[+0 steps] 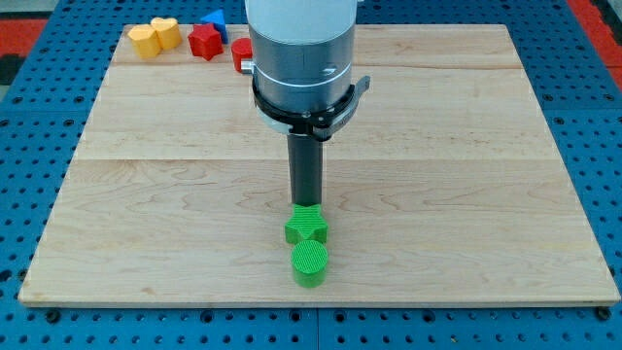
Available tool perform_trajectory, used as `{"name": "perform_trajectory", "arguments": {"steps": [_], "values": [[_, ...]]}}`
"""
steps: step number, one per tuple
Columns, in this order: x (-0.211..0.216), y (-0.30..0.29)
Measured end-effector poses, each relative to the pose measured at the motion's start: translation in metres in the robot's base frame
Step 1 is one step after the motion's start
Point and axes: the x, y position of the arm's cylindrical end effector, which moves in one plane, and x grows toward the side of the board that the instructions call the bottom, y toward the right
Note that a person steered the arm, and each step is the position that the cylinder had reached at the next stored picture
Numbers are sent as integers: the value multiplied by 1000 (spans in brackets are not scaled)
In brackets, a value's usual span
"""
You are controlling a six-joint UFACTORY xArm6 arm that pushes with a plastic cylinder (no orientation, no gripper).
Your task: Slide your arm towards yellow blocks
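Note:
Two yellow blocks sit at the board's top left corner: a yellow hexagon-like block [144, 40] and a yellow heart-shaped block [166, 31] touching it on its right. My tip [307, 203] is near the board's lower middle, right at the top edge of a green star-shaped block [306, 228]. The yellow blocks are far up and to the left of the tip.
A green cylinder [310, 262] lies just below the green star. A red star [205, 41], a blue triangular block [214, 19] and a red block [241, 53], partly hidden by the arm, lie near the top edge. The wooden board [466, 175] sits on a blue pegboard.

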Motion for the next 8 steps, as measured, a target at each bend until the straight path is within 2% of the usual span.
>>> {"name": "perform_trajectory", "arguments": {"steps": [3, 4, 6, 8], "values": [[-4, 9], [-24, -4], [-89, -86], [-117, -220]]}}
